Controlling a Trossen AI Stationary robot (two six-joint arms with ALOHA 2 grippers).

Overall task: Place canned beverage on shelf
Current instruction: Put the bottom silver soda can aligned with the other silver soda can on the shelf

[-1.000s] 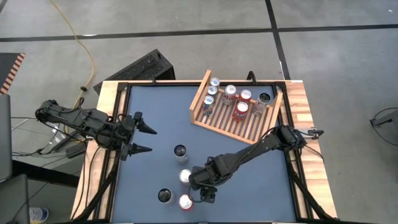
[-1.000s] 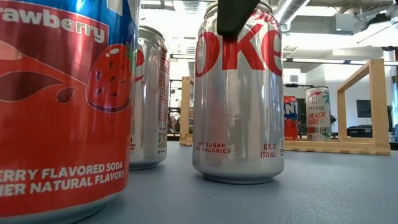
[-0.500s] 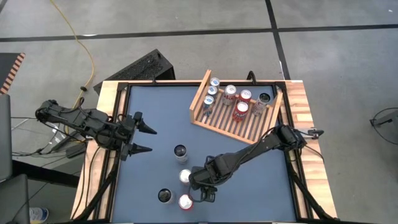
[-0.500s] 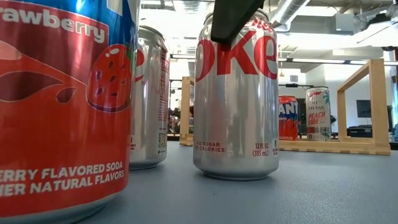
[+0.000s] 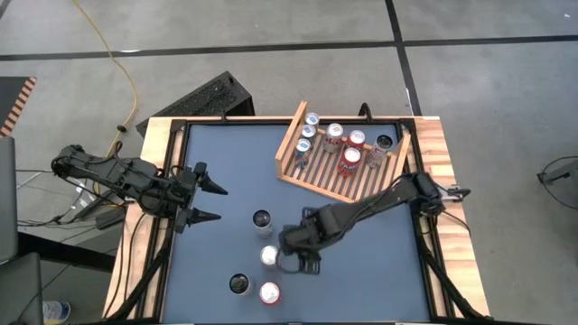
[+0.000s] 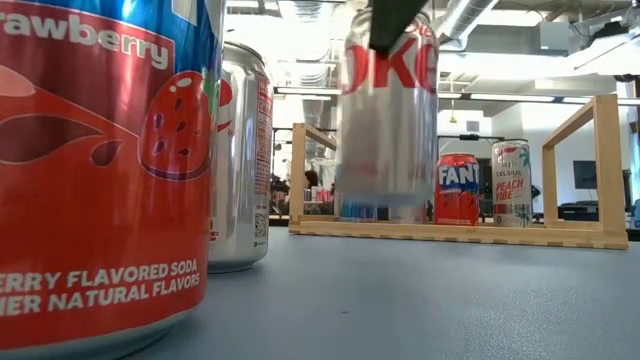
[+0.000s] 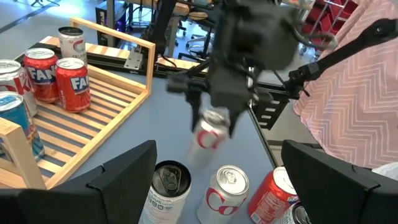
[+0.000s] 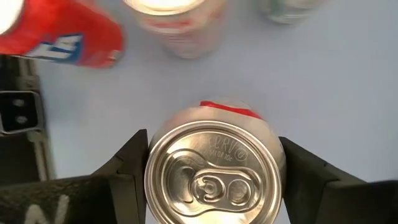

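A silver Diet Coke can [image 6: 388,120] hangs above the blue table top [image 5: 226,171], with my right gripper [image 8: 214,174] shut on it. In the high view that gripper [image 5: 294,260] is near the table's middle front and hides the can. The left wrist view shows the can [image 7: 208,132] blurred under the gripper. The wooden shelf [image 5: 348,185], slatted and with raised sides, rests flat at the far right. Several cans stand upright in it. My left gripper [image 5: 212,200] waits open over the table's left edge. My right gripper pinches the can's upper side wall [image 8: 150,163], just below the rim, between its two fingers [image 8: 124,177], one on each opposite side. The fingers come from above, pointing steeply down. The can hangs upright, its bottom [image 6: 385,208] clear of the table.
Several cans stand on the table near the front: a dark-topped one [image 5: 263,219], a silver one [image 5: 269,255], another [image 5: 239,284] and a red one [image 5: 269,292]. The red strawberry soda can [image 6: 100,170] fills the low view's left. A pink cloth [image 7: 367,81] shows beyond the table.
My right gripper has risen and gone toward the table's far edge with the Diet Coke can. The can stood on the table before and is now lifted clear, still upright.
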